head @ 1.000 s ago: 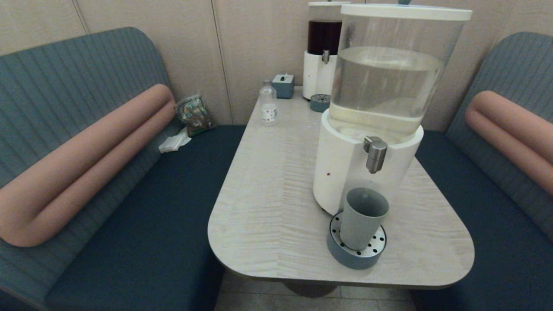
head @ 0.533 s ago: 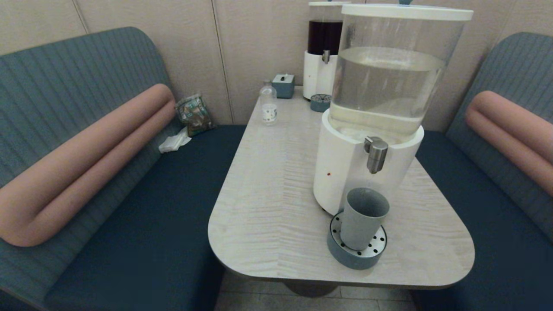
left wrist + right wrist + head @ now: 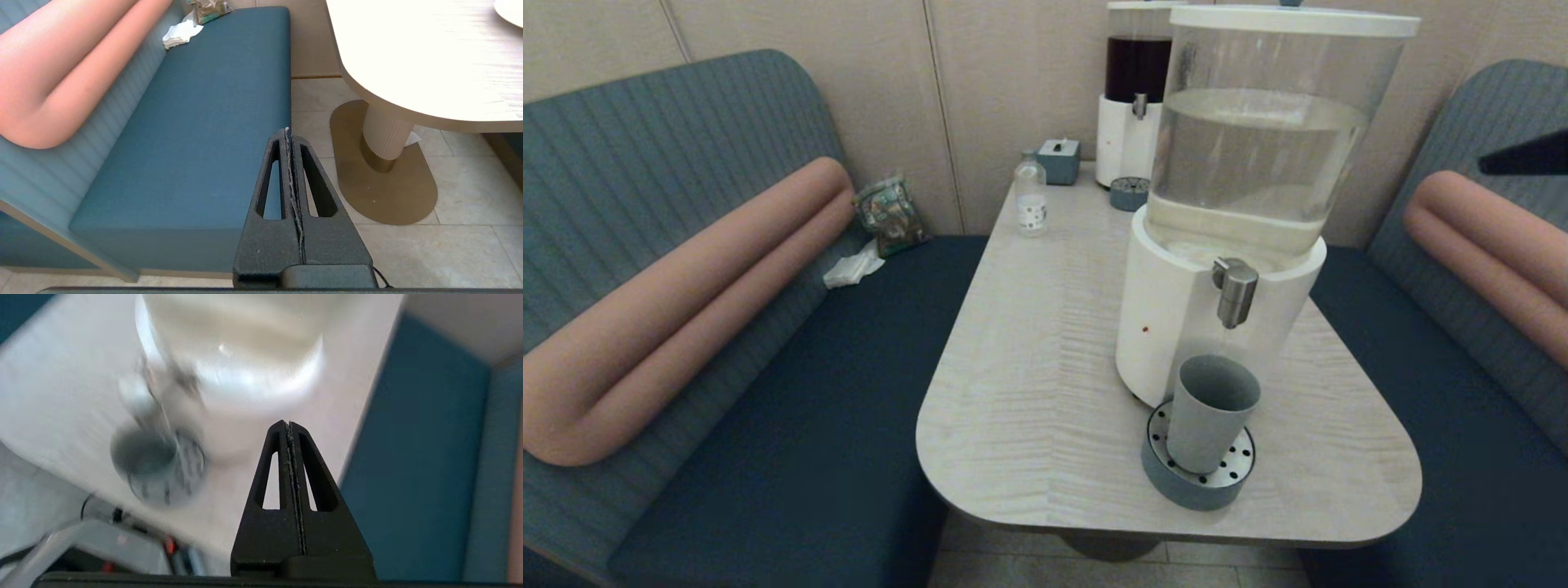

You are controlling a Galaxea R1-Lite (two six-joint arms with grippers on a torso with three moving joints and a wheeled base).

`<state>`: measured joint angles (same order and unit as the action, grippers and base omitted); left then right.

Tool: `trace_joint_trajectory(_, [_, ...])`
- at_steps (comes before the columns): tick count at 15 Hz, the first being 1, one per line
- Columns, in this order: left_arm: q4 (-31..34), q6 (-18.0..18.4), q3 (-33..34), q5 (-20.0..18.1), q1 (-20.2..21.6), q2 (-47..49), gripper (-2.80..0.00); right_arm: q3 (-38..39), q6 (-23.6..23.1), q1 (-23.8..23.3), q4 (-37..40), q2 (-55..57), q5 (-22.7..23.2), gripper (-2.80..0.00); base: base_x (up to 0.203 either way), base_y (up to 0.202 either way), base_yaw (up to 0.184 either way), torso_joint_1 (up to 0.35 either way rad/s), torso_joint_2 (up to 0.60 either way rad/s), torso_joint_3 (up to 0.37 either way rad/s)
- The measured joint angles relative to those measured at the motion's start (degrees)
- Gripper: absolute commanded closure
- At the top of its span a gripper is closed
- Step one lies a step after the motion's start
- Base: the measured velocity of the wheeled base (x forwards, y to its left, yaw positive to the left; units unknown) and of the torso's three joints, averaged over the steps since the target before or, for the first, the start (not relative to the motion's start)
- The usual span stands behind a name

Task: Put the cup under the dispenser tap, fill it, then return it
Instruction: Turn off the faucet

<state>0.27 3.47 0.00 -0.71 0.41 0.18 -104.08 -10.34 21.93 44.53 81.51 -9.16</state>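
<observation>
The grey-blue cup point(image 3: 1209, 420) stands upright on the round perforated drip tray point(image 3: 1196, 482), directly below the brushed-steel dispenser tap point(image 3: 1235, 291) of the big clear-tank dispenser point(image 3: 1258, 155). Nothing holds it. In the right wrist view the cup point(image 3: 143, 459) and the tap point(image 3: 163, 381) look smeared. My right gripper point(image 3: 289, 424) is shut and empty, high up to the right of the dispenser; its dark tip point(image 3: 1523, 155) shows at the head view's right edge. My left gripper point(image 3: 287, 131) is shut and empty, held up short of the left bench's near end, away from the table.
The pale table point(image 3: 1045, 343) also carries a small clear bottle point(image 3: 1031, 200), a small grey-blue box point(image 3: 1058, 160) and the dark-liquid dispenser point(image 3: 1134, 90) with its own drip tray point(image 3: 1128, 193) at the back. Padded benches point(image 3: 792, 392) flank the table; a packet point(image 3: 889, 214) and tissue point(image 3: 852, 268) lie on the left bench.
My right gripper's tip has come into the head view at the upper right edge. The cup, the tray and the dispenser have stayed where they were.
</observation>
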Motion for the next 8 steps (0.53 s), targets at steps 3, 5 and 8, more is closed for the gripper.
trace_joint_trajectory(3, [0.00, 0.02, 0.00, 0.02, 0.00, 0.00, 0.00, -6.49, -1.26, 6.70, -3.40, 7.69, 1.90, 0.00, 0.000, 0.000, 0.000, 0.000, 0.00, 0.000])
trace_joint_trajectory(5, [0.00, 0.02, 0.00, 0.00, 0.00, 0.00, 0.00, -6.61, 1.14, 7.88, -4.22, 11.04, 4.91, 0.00, 0.000, 0.000, 0.000, 0.000, 0.00, 0.000])
trace_joint_trajectory(8, [0.00, 0.01, 0.00, 0.02, 0.00, 0.00, 0.00, -6.19, 4.21, 8.73, -4.51, 14.81, 7.00, 0.00, 0.000, 0.000, 0.000, 0.000, 0.00, 0.000])
